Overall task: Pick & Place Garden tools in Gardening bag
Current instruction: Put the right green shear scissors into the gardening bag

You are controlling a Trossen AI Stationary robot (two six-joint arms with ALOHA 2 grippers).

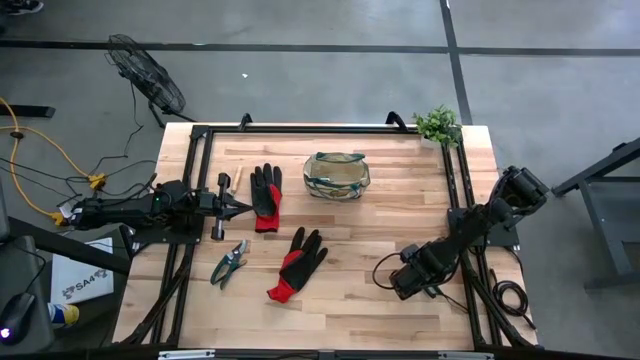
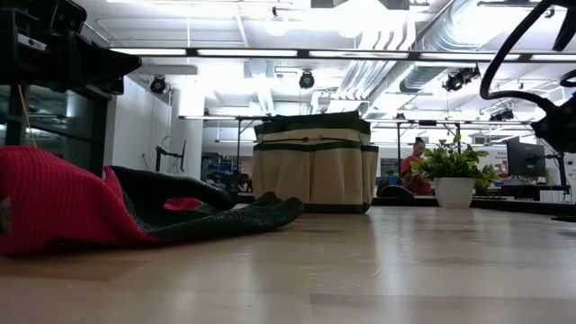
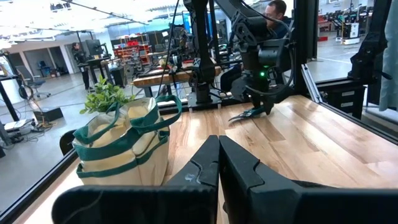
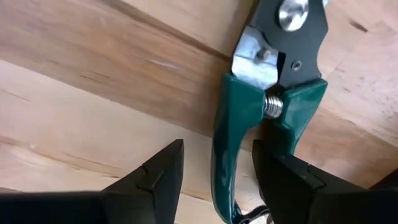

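The right tool [image 4: 214, 171] is low over the table [image 1: 400, 215] near the right edge, toward the front right corner. Its two dark fingers [image 4: 155, 171] stand apart on either side of a green handle of a pruner [image 4: 261, 106] that lies flat on the wood; one finger is beside the handle with bare table between them, and whether the other touches it cannot be told. The pruner's metal pivot and dark blade plate lie just past the fingertips.

The left tool [image 1: 232, 207] is shut with nothing in it, hanging over the left part of the table, just beside a black-and-red glove [image 1: 266, 196].

The gardening bag [image 1: 337, 175] stands upright near the middle of the far edge, its mouth open and its green loop handles up. A potted plant [image 1: 438, 125] sits at the far right corner, well apart from the bag. A second glove [image 1: 297, 262] lies toward the front, left of centre, and a second pruner [image 1: 229, 264] lies just left of it near the left edge. A wooden-handled tool [image 1: 237, 181] lies just beside the first glove's left side. The stretch of table between the right tool and the bag is bare wood. Black frame rails run along the table's left and right edges.
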